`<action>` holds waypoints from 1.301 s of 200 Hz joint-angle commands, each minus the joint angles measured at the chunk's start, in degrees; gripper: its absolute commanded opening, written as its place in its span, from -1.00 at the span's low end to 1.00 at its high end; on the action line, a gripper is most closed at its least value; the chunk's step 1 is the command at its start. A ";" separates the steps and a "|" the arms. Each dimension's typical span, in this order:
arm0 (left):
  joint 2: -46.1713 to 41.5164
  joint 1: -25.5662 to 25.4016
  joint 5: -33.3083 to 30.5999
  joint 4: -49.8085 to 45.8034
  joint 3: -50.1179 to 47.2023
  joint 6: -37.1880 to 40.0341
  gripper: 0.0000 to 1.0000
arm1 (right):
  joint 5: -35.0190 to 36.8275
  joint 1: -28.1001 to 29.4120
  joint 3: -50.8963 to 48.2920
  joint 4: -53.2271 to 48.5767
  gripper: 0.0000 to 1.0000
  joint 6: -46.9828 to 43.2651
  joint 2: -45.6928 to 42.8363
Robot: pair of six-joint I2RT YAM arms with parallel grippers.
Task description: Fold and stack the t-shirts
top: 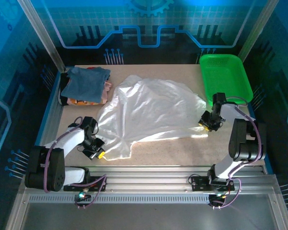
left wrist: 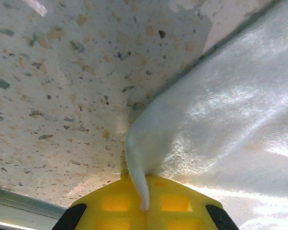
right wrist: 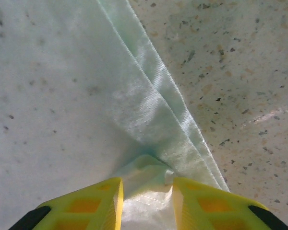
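A large thin white t-shirt (top: 153,110) lies spread and rumpled across the middle of the table. My left gripper (top: 100,154) is at its near-left corner, its yellow jaws closed on a thin tail of the white cloth (left wrist: 221,110) that runs between the fingers (left wrist: 115,203). My right gripper (top: 205,125) sits at the shirt's right edge, where a bunched fold of hemmed cloth (right wrist: 62,96) fills the gap between its fingers (right wrist: 98,203). Folded t-shirts are stacked at the back left: slate-blue (top: 89,79) on top, pink (top: 107,88) and orange (top: 79,101) beneath.
A green mesh basket (top: 225,76) stands at the back right, just behind the right arm. The speckled tabletop (top: 182,148) is bare along the front between the arms. A blue rail (top: 53,110) borders the left side.
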 commanded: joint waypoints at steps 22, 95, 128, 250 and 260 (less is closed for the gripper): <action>0.86 -1.08 9.08 26.94 -2.48 1.30 -1.00 | 0.72 1.29 1.97 -1.82 -0.49 0.38 1.90; -6.18 -1.08 9.16 20.11 0.77 1.28 -1.00 | 2.13 1.50 2.80 -5.98 -1.00 -0.84 -6.56; -11.73 -0.93 8.39 13.22 3.36 2.35 -1.00 | 2.70 1.69 2.33 -8.87 -1.00 -1.80 -13.60; -26.82 -0.80 2.22 -9.61 9.16 -0.40 -1.00 | 3.55 1.69 0.77 -17.13 -1.00 -3.63 -25.04; -28.50 -0.82 1.76 -10.81 8.91 -0.84 -1.00 | 3.81 1.69 0.24 -17.94 -1.00 -3.92 -25.91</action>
